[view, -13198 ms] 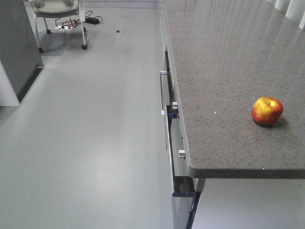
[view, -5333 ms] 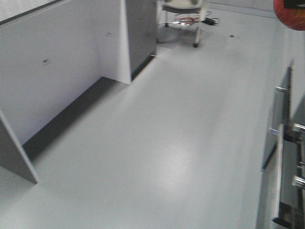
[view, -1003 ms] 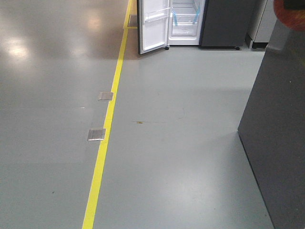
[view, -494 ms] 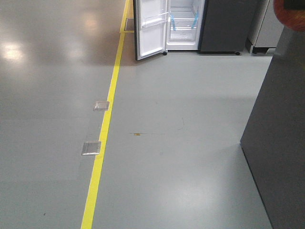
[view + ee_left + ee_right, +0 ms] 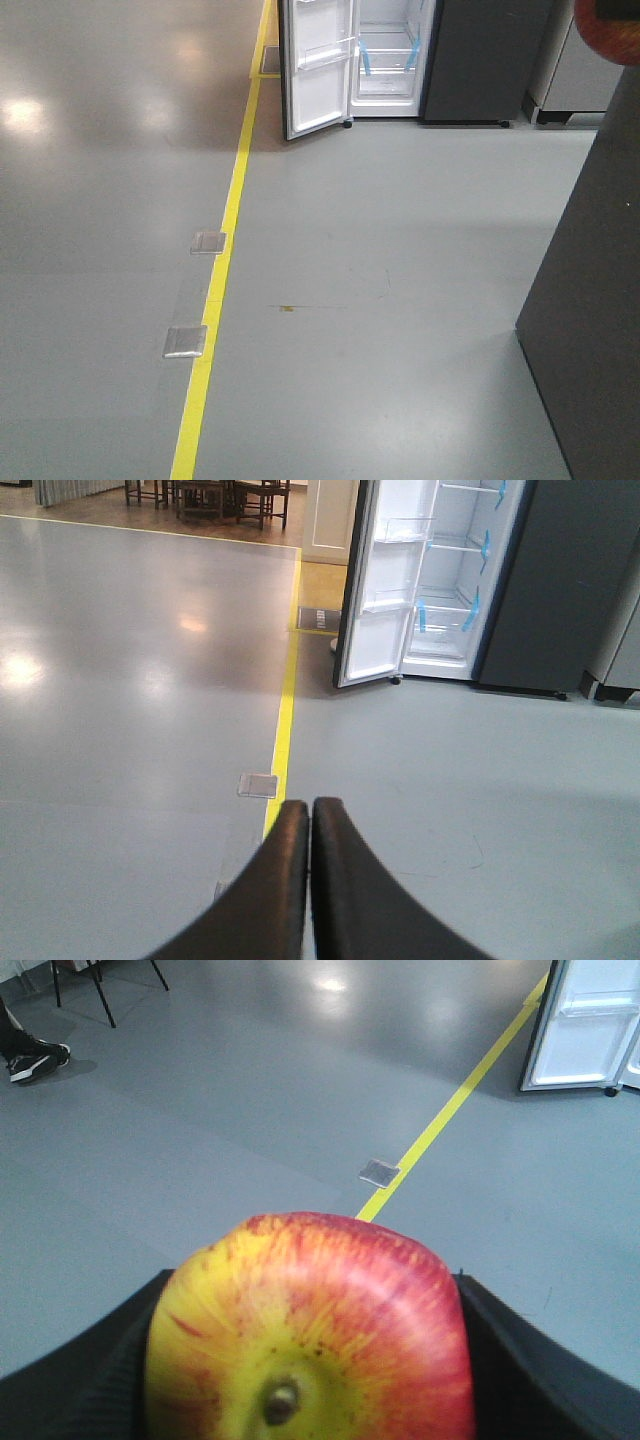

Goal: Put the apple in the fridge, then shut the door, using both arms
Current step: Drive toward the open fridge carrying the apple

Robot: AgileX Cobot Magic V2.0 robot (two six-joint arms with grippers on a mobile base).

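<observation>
We see the apple (image 5: 310, 1300) filling the lower half of the right wrist view, clamped in the right gripper (image 5: 312, 1370), whose black fingers (image 5: 95, 1370) press against both its sides. Its stem dimple faces the camera, with a short brown stub in a greenish-yellow hollow. Yellow spreads over the left and middle of the skin, crossed by fine red streaks and small dark speckles. The top and right side deepen to a solid orange-red. The skin looks smooth and a little glossy.

In the front view we catch only a red curve of it at the top right corner, high above the grey floor (image 5: 400, 380). It is well apart from the fridge (image 5: 450, 580), which stands across the floor with its door (image 5: 385, 590) swung wide, white inside, with clear shelves and blue tape strips.

The left gripper (image 5: 309, 812) holds nothing; its fingers are pressed together. A yellow line (image 5: 215, 300) runs along the floor towards the door.
</observation>
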